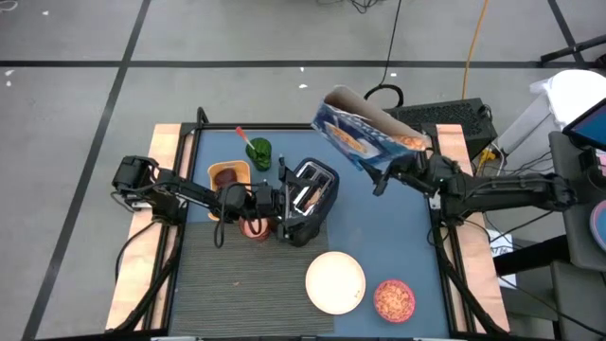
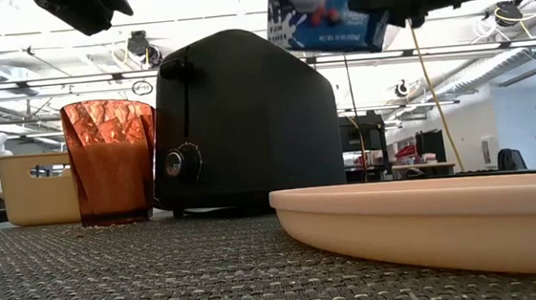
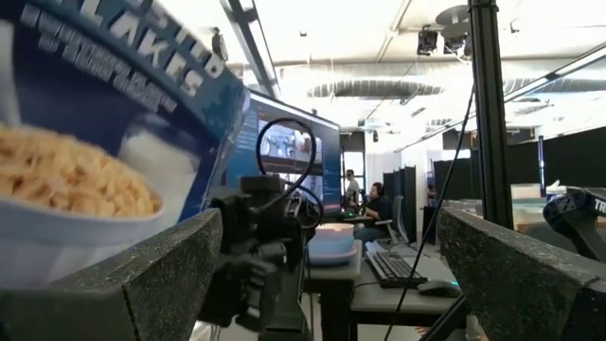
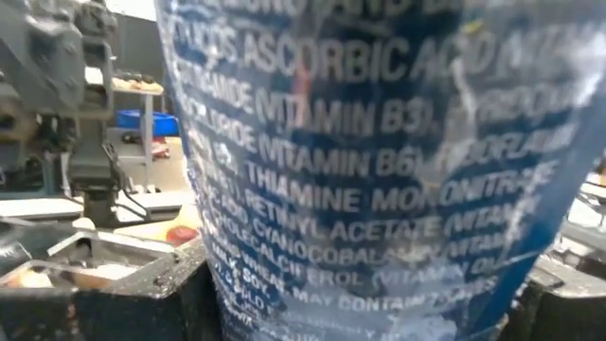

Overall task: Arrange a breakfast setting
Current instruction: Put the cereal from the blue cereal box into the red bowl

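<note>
My right gripper is shut on a blue cereal box, held high above the table's far right part. The round cream plate and the pink bowl of cereal rest on the table near the front edge. The red-handled spoon stands in a green cup at the far left. My left gripper hovers open beside the toaster, its fingers wide apart with nothing between them. No toast shows on the plate. My right gripper pinches the cereal box near its closed lower end, one finger on each side of the printed narrow panel. The fingers come about level from the table's right side. The box is lifted clear and tilted, its open top toward the far left.
An orange square container and an amber tumbler stand left of the toaster, close under my left arm. The toaster and tumbler rise behind the plate in the low view. Bare ribbed mat lies front left.
</note>
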Controlling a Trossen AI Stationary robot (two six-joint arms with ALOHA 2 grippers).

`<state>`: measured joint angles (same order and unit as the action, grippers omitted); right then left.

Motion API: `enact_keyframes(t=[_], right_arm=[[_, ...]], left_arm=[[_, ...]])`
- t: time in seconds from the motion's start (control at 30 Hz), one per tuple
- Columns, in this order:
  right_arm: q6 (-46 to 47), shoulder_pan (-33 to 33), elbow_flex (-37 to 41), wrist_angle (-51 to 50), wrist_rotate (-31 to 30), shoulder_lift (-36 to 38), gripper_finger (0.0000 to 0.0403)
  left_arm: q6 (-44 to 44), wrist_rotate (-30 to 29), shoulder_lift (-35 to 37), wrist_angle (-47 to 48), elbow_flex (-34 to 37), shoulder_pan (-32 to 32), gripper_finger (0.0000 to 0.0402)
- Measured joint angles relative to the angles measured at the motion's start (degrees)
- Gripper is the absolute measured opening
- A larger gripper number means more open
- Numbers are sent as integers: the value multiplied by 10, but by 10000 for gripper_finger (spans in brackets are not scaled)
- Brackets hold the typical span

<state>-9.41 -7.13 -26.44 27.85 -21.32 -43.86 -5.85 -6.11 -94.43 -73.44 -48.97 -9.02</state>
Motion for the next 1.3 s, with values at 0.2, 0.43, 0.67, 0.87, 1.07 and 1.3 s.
enact_keyframes(t=[0.2, 0.43, 0.67, 0.87, 1.07, 1.3], right_arm=[[16, -13, 68, 17, -57, 0, 295], [65, -32, 147, 66, -57, 0, 295], [87, -45, 216, 93, -58, 0, 295], [115, -45, 247, 96, -60, 0, 295], [118, -46, 251, 89, -60, -1, 295], [144, -45, 252, 74, -59, -1, 295]], left_arm=[[1, 0, 0, 0, 0, 0, 395], [1, 0, 0, 0, 0, 0, 395], [1, 0, 0, 0, 0, 0, 395], [1, 0, 0, 0, 0, 0, 395], [1, 0, 0, 0, 0, 0, 395], [1, 0, 0, 3, 0, 0, 395]])
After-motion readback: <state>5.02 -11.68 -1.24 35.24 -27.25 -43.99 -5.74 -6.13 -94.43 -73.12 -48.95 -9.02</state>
